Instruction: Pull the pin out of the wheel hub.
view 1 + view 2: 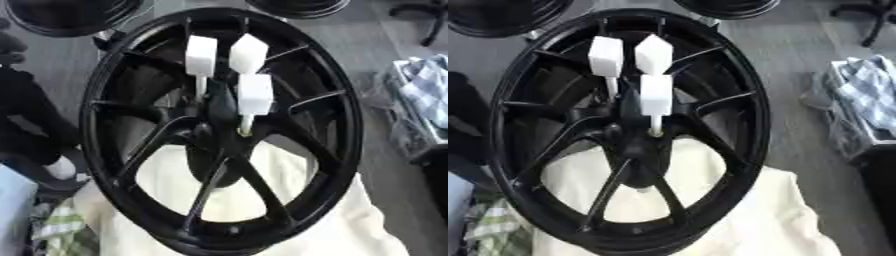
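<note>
While we looked down through both eyes, neither of our hands showed in either view, so we could not tell how our fingers were set, and we had no fingers in sight to place things against. We saw a grey floor (pixel 385 165) with a cream cloth (pixel 737 220) spread under a black wheel rim (pixel 350 125). More black rims (pixel 70 15) lay at the far edge, the foot of a chair (pixel 429 20) stood at the far right, and a blue checked cloth (pixel 868 95) sat on the right, well apart from the wheel. A green checked cloth (pixel 61 232) showed at the lower left.

The wheel filled the middle, its spokes meeting at the hub (pixel 636 137). Three white pins stood in the hub, each a thin stem topped by a white block. The nearest pin (pixel 656 100) had its long axis running from its stem in the hub up toward us and the far side; the left pin (pixel 605 57) and the far pin (pixel 654 55) leaned the same way, heads close together.
</note>
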